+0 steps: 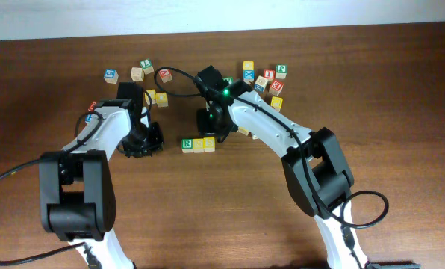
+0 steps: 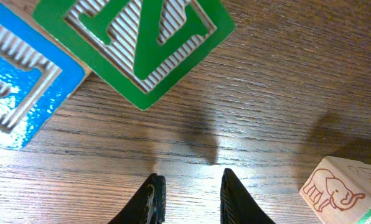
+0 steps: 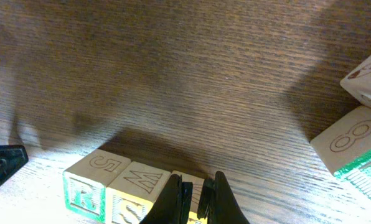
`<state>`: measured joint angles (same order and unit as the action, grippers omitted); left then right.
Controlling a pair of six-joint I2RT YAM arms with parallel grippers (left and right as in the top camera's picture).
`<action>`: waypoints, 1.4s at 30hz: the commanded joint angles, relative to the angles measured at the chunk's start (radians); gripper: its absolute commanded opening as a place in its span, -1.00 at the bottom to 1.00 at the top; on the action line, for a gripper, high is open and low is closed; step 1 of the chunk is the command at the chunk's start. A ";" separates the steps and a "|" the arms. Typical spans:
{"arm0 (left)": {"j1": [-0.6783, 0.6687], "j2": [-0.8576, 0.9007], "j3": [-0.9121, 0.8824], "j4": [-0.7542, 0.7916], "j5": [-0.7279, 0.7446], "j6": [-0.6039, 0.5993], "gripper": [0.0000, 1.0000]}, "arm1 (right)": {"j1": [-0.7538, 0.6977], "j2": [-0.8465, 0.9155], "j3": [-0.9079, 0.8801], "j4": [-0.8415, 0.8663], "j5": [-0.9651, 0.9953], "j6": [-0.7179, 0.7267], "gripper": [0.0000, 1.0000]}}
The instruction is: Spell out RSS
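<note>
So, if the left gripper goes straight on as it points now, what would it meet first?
Probably the green-lettered block, past a stretch of bare table. The left gripper aims at its near edge, but depth is unclear.

You are looking at a table (image 1: 402, 90) that is being lit evenly from above, with only soft shadows falling around the R cube (image 1: 187, 143). On the right wrist, glare is bleaching the wood left of the R cube (image 3: 83, 196), and a broad shadow is darkening the wood beyond it. On the left wrist, sheen is streaking the grain, which is showing sharp.
</note>
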<state>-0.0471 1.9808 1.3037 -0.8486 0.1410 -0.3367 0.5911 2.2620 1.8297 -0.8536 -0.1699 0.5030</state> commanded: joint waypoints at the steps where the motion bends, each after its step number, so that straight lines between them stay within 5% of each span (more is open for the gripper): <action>1: 0.003 0.014 0.018 -0.002 -0.011 -0.010 -0.55 | 0.005 0.024 -0.027 0.007 0.024 0.029 -0.92; 42: 0.003 0.014 0.018 -0.006 -0.011 -0.011 -0.48 | 0.024 0.024 -0.044 0.021 -0.020 0.030 -0.92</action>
<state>-0.0471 1.9808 1.3041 -0.8520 0.1410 -0.3370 0.6106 2.2620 1.7966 -0.8356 -0.1848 0.5247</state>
